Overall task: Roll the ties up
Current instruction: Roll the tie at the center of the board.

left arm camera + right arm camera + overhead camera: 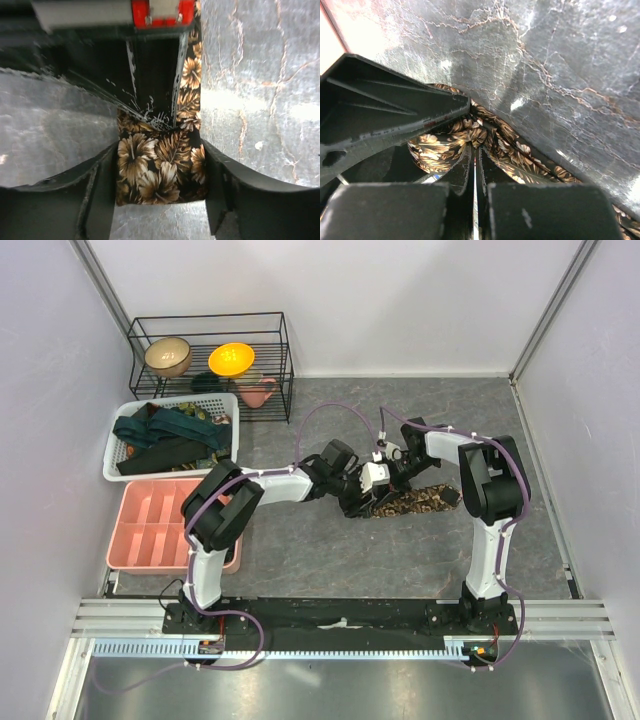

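Brown-and-tan flower-print fabric necktie (420,502) is lying flat on the grey marbled table (330,560), around the middle. Its long axis runs pretty much left to right, with the right end a touch further from the arm bases. The cut left end sits between the fingers of the left claw (357,506), which is spread open with a finger along each edge. The right claw (386,487) is clamped shut, pinching a bunched-up bit of the tie just beside it.

No text, label, brand or number can be read in any of the three views.
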